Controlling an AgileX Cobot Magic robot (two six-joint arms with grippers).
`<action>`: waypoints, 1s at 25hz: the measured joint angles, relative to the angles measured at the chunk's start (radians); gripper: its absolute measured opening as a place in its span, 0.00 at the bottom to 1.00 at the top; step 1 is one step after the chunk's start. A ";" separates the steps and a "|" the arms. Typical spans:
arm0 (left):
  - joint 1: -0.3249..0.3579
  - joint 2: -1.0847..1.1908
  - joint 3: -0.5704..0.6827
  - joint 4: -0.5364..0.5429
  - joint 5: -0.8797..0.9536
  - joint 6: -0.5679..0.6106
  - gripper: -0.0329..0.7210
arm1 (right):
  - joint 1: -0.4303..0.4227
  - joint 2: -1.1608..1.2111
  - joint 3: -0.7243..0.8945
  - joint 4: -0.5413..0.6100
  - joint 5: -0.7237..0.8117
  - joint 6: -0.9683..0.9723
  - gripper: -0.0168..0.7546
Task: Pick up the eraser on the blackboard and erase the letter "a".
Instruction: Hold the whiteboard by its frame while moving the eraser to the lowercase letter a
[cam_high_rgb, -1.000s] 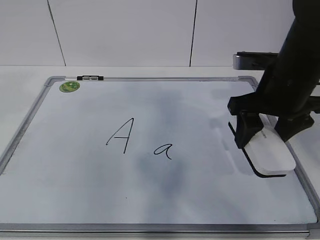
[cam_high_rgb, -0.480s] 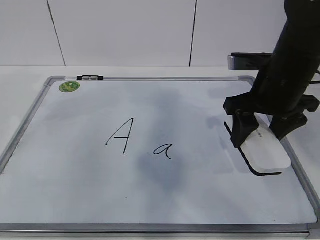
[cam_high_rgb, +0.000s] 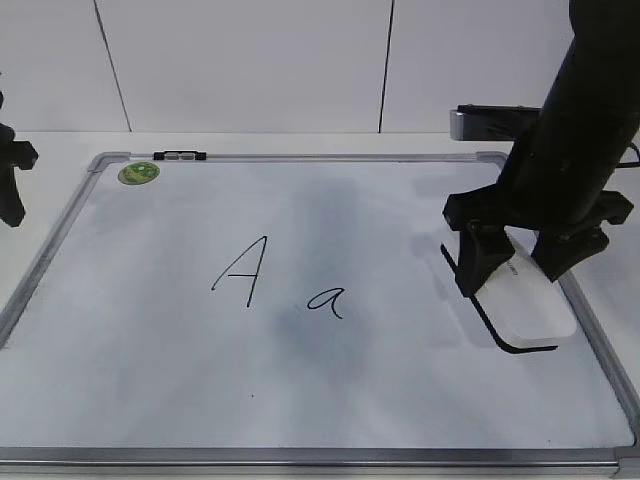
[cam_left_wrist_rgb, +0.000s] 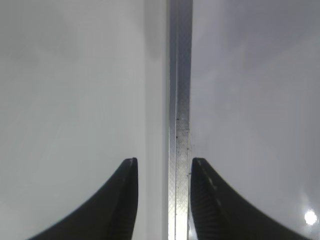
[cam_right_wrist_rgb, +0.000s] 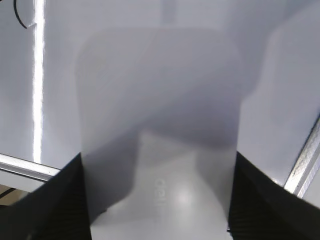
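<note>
Exterior view: the right gripper (cam_high_rgb: 520, 268) clamps the eraser (cam_high_rgb: 530, 305) at right of the blackboard (cam_high_rgb: 300, 157); the letter "a" (cam_high_rgb: 327, 300) remains unerased at centre; left wrist view: the left gripper (cam_left_wrist_rgb: 162, 200) hangs narrowly parted, empty, over the frame; right wrist view: eraser fills the lower centre between the jaws.

The right arm (cam_high_rgb: 585, 110) is showing as a thick matte-black column, widening into a black right gripper (cam_high_rgb: 518, 262) with two blunt, angular fingers. The left gripper (cam_left_wrist_rgb: 161, 200) is presenting curved black fingers with ribbed inner faces.

Right pincer (cam_high_rgb: 512, 268) carried eraser (cam_high_rgb: 528, 308) slightly leftward.
</note>
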 joint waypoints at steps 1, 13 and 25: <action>0.000 0.023 -0.021 0.000 0.013 0.000 0.37 | 0.000 0.000 0.000 0.000 0.000 0.000 0.72; 0.000 0.175 -0.091 -0.004 0.050 0.011 0.36 | 0.000 0.000 0.000 0.004 0.000 -0.007 0.72; 0.000 0.221 -0.098 -0.029 0.054 0.028 0.34 | 0.000 0.000 0.000 0.004 0.000 -0.018 0.72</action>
